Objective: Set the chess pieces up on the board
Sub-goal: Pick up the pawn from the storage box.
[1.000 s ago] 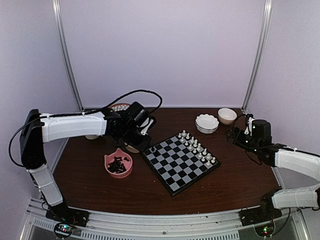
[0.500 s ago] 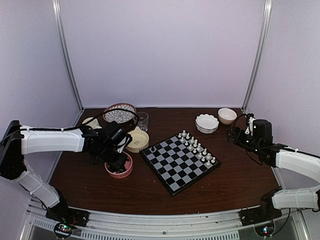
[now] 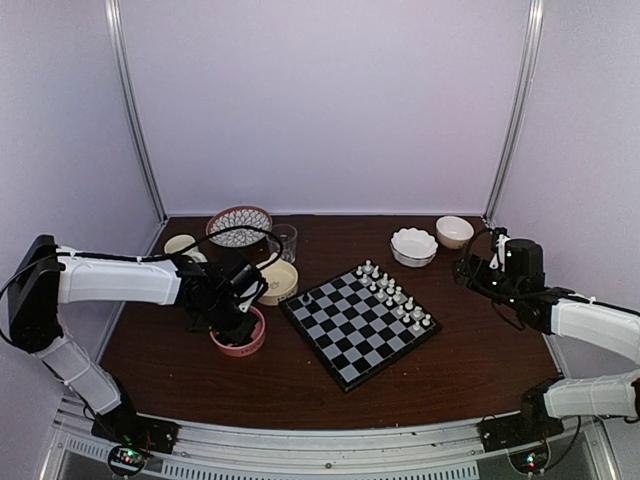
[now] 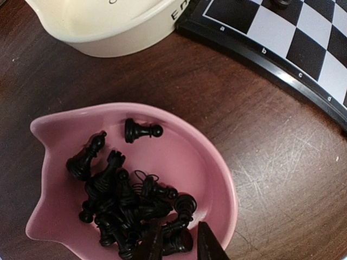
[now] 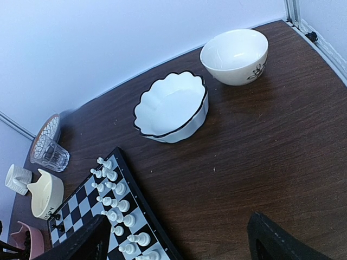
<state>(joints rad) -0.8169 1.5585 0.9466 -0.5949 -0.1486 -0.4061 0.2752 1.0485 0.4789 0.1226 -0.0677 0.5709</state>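
Left gripper (image 4: 179,244) is narrow among chess pieces (image 4: 122,208) in the bowl (image 4: 219,173) left of board (image 4: 274,27); grip indeterminate. Right gripper (image 5: 179,244) stands wide.

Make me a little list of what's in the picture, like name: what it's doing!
left gripper: down in the pink bowl, fingers nearly together over the pile; unclear if it grips one
right gripper: wide open, empty, to the right of the board
black chess pieces: heaped in the pink bowl
white pieces: standing in two rows along one edge of the board
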